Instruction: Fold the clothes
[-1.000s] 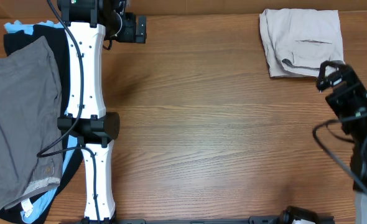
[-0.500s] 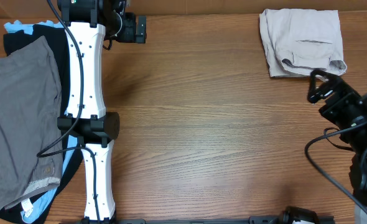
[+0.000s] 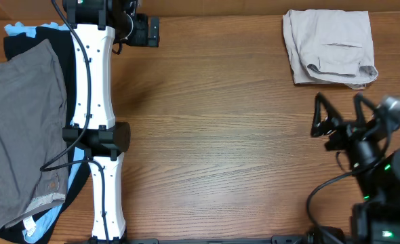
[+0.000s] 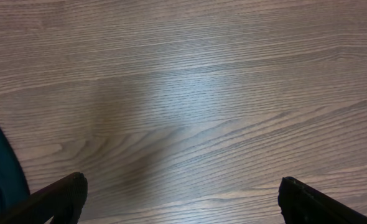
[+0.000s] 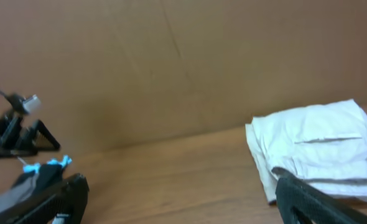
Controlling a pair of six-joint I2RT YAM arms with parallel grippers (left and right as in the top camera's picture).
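The light beige shorts [image 3: 330, 46] lie folded in a compact rectangle at the table's far right corner; they also show in the right wrist view [image 5: 320, 149]. My right gripper [image 3: 341, 108] is open and empty, below the shorts and apart from them, raised and pointing toward the far side. In its wrist view its gripper [image 5: 183, 199] has jaws spread wide. My left gripper [image 3: 152, 31] sits at the far left-centre of the table. In the left wrist view the left gripper [image 4: 182, 198] is open over bare wood, holding nothing.
A dark grey garment [image 3: 20, 129] lies over black [image 3: 24, 44] and light-blue [image 3: 41, 227] garments at the table's left edge. The white left arm [image 3: 95, 122] stretches along the left side. A brown cardboard wall [image 5: 171, 62] stands behind the table.
My right gripper has pulled away from the folded shorts, moving toward the near side and left, and tilted up. The shorts and the left arm have not moved.
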